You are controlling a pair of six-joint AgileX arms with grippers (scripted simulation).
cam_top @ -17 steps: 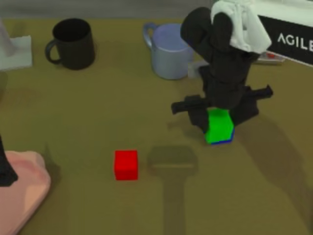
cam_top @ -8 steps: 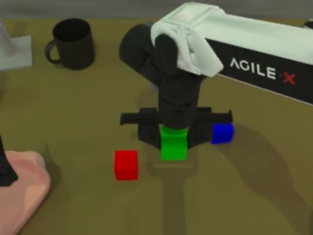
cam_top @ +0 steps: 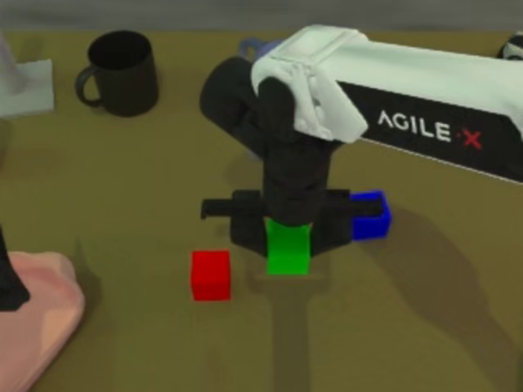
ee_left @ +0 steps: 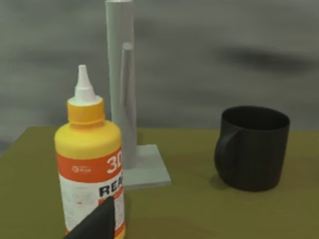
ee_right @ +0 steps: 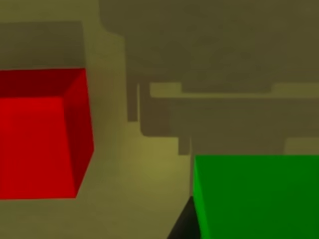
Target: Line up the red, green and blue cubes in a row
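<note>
The left arm's dark gripper [cam_top: 8, 282] sits parked at the table's [cam_top: 122, 343] left edge, well left of the small matte red cube [cam_top: 211, 275]; I cannot tell how its jaws stand. A glossy black mug [cam_top: 121, 73] stands far behind the red cube. The red cube rests on the olive table. Just to its right, a gap apart, the right arm's black gripper [cam_top: 289, 247] grips the bright green cube [cam_top: 288, 248] between closed jaws. In the right wrist view the green cube [ee_right: 256, 196] appears beside the red cube [ee_right: 42, 134]. Farther right of the red cube, the deep blue cube [cam_top: 372, 215] lies slightly behind the green one, partly hidden by the gripper.
</note>
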